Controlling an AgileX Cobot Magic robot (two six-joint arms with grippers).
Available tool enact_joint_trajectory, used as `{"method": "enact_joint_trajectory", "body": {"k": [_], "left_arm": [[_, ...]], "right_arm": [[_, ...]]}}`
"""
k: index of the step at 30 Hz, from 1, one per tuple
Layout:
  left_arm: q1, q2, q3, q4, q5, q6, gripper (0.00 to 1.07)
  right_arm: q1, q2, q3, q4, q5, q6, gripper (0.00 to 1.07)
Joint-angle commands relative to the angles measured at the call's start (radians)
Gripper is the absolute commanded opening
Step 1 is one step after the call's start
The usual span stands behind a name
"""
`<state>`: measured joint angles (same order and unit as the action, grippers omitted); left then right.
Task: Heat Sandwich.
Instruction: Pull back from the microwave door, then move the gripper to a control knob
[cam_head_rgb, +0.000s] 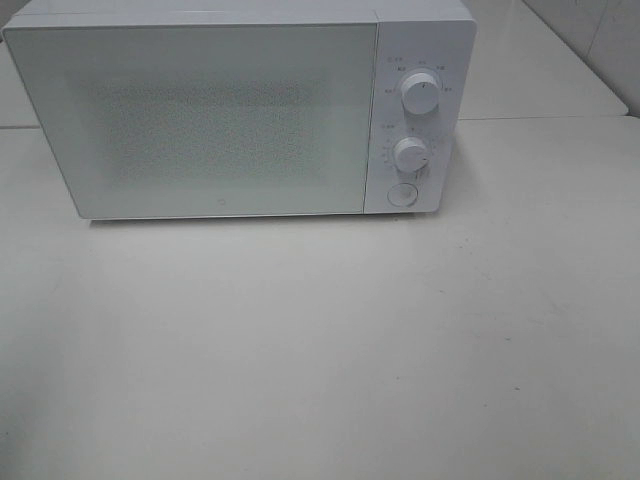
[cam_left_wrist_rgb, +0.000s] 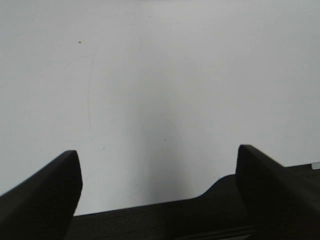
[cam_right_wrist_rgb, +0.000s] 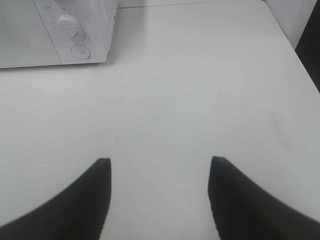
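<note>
A white microwave stands at the back of the table with its door shut; its corner with a knob also shows in the right wrist view. The sandwich is out of view. Neither arm appears in the exterior high view. My left gripper is open over bare table, nothing between its dark fingers. My right gripper is open too, over the table in front of and to the right of the microwave, holding nothing.
Two round knobs and a round button sit on the microwave's right panel. The pale table stretches in front of it. The table's right edge and a dark gap beside it show in the right wrist view.
</note>
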<state>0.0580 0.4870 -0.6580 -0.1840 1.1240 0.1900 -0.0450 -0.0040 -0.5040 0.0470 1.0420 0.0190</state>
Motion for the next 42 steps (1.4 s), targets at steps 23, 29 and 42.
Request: {"method": "enact_joint_trajectory", "body": {"k": [23,29,42], "left_arm": [[0.004,-0.513,0.167,0.098,-0.086,-0.144,0.77],[0.003,-0.513,0.167,0.096,-0.087,-0.141,0.77],[-0.058,-0.513,0.167,0.097,-0.087,-0.143,0.77]], "right_arm": [[0.002,-0.027,0.001,-0.003,-0.005,-0.010,0.58],[0.002,-0.023,0.001,-0.003,-0.005,-0.013,0.58],[0.002,-0.023,0.001,-0.003,-0.005,-0.013,0.58]]}}
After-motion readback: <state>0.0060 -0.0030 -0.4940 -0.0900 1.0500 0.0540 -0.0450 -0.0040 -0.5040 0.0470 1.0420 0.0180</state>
